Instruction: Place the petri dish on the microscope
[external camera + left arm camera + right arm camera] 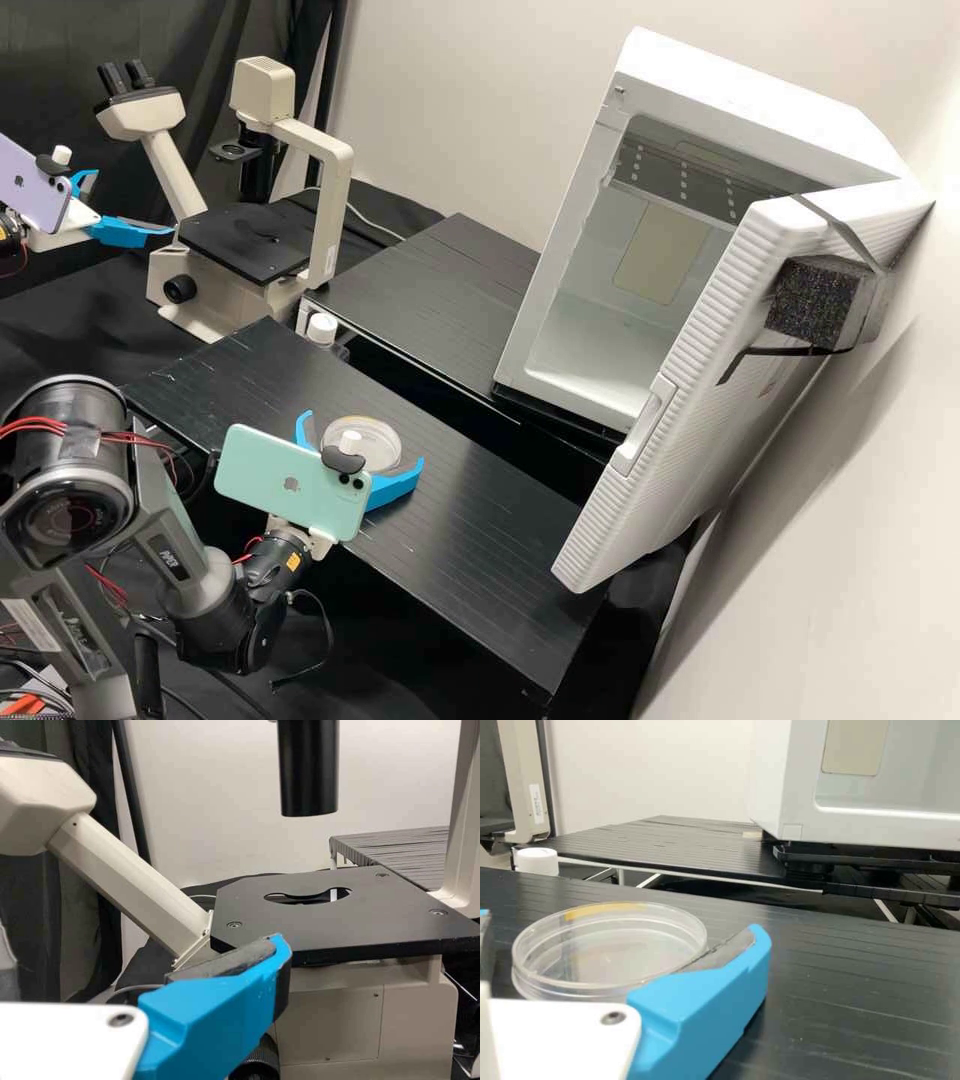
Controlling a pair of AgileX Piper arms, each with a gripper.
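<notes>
In the high view my right gripper (363, 438) is open, its fingers on either side of the clear petri dish (372, 447), which lies flat on the black bench. The right wrist view has the dish (607, 952) between the fingers of my right gripper (622, 926), with a gap beside one finger. At the far left, my left gripper (133, 203) stands open beside the cream microscope (330, 200). From the left wrist, one blue finger of my left gripper (142, 945) shows in front of the microscope's black stage (382, 915), which has an opening and carries no dish.
A white-capped bottle (322, 330) stands between the black bench (480, 560) and a second black surface (430, 290). At the right is a white cabinet (620, 330) with its ribbed door (690, 400) swung open. The microscope's eyepiece tube (135, 885) rises near my left gripper.
</notes>
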